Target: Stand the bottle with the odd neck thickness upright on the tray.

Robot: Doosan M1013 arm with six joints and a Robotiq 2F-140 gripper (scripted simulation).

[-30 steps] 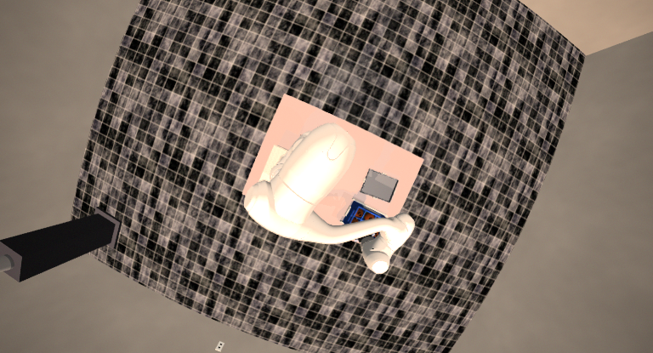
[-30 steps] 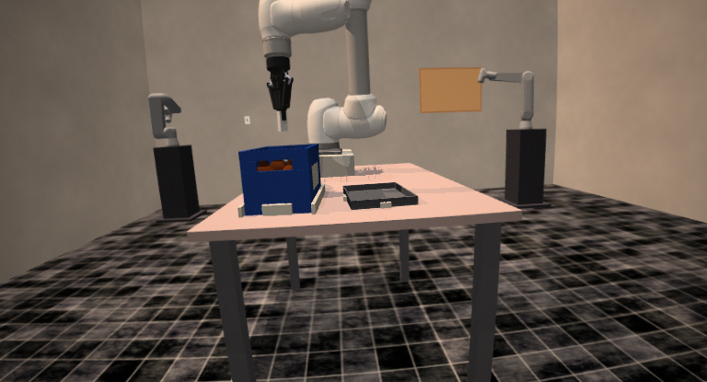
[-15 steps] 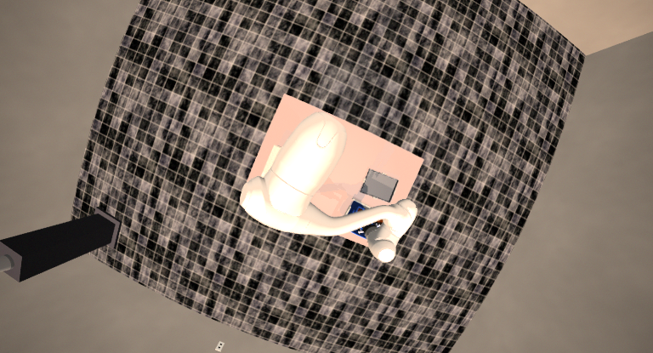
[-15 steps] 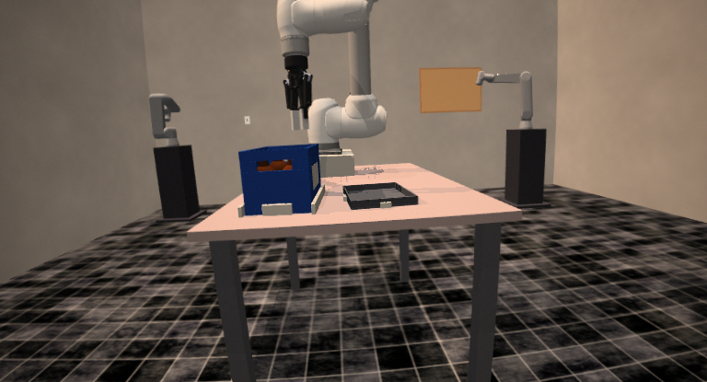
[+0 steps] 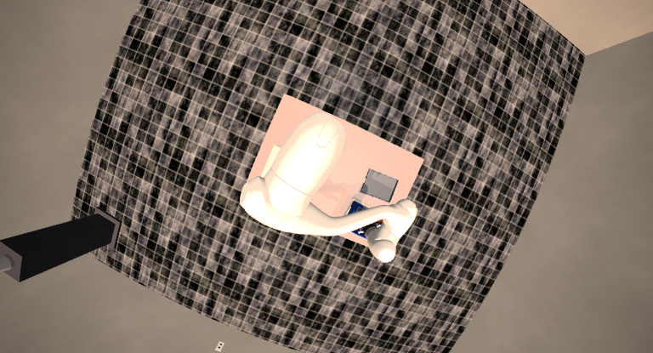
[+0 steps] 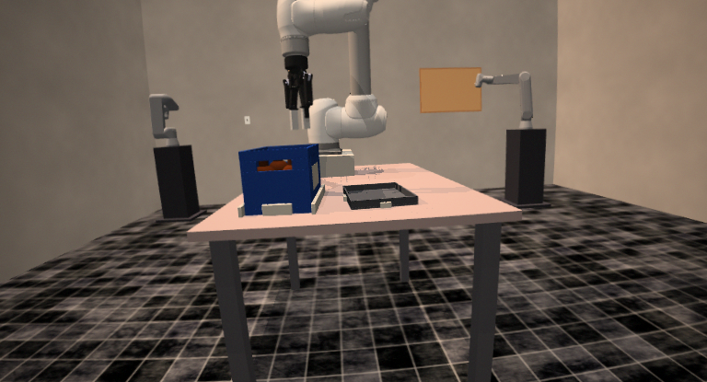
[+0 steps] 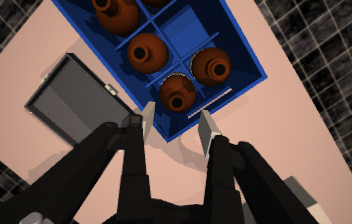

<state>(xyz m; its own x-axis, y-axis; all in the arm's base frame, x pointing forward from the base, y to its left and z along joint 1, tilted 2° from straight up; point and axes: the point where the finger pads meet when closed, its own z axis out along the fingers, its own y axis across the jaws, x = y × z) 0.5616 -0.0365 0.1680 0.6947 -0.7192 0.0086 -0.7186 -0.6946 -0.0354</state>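
Pincer [image 7: 176, 126] hangs high above the near end of the crate [image 6: 276, 184], pointing straight down, fingers part-way apart w/ nothing between them. That gap looks set to straddle a bottle neck, prob. to gauge its width rather than lift anything yet.

Directly below the fingertips, wrist view: two bottles in the nearest cells, one [image 7: 177, 92] close to centre between the fingers, another [image 7: 210, 66] just beside it. A third [image 7: 147, 52] sits in the middle row, next to a vacant cell; two more at the far end, partly cut off by the frame edge. All five stand upright in their cells, mouths up, so necks are reachable from above. Which one is the odd neck – can't tell from here; diffs too small.

Tray [image 6: 379, 195] lies flat on the tabletop [image 6: 445, 206] just beside the crate, nothing in it. Pale blocks [image 6: 276, 209] butt against the crate base, likely to stop it sliding.
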